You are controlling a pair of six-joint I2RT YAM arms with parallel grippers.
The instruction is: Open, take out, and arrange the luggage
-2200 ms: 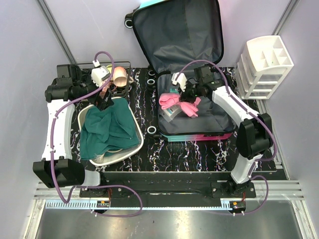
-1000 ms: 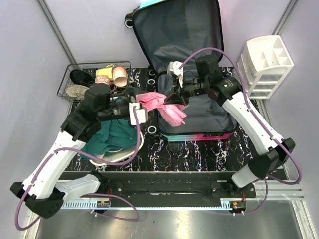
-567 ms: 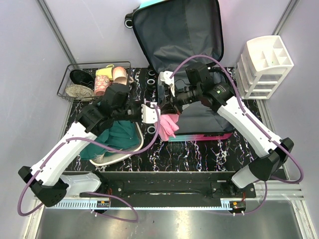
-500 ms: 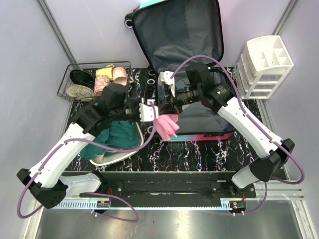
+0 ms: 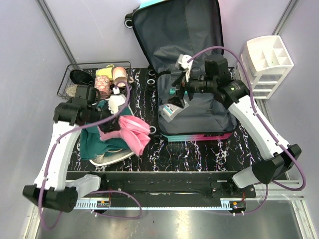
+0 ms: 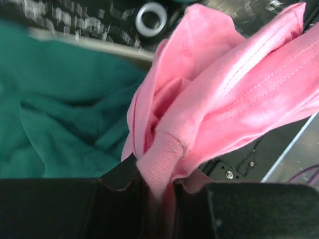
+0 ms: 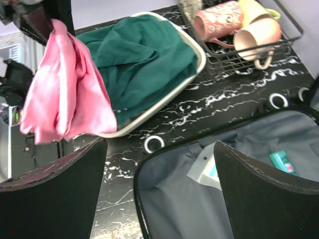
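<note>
- The luggage (image 5: 195,112), centre-right of the overhead view: dark grey lining inside, and its near edge runs from teal into pink.
- Small packet (image 7: 284,162) on that lining, lower right of the right wrist view: teal.
- Garment (image 5: 132,132), left of centre: bright pink, with paler stitched seams up close.
- Cloth (image 7: 144,55) in the tub (image 7: 200,62): deep teal-green. The tub rim is white.
- Table (image 5: 199,152): black with white marble veining.
- Wire basket (image 5: 89,63), upper left: black.
- Pink mug (image 7: 219,20): small dark print.
- Peach mug (image 7: 256,35): plain.
- Yellow mug (image 7: 255,7) behind them.
- Drawer organizer (image 5: 264,59), upper right: white.
- Cables (image 5: 219,49): purple.
- Walls (image 5: 25,74): pale lilac.
</note>
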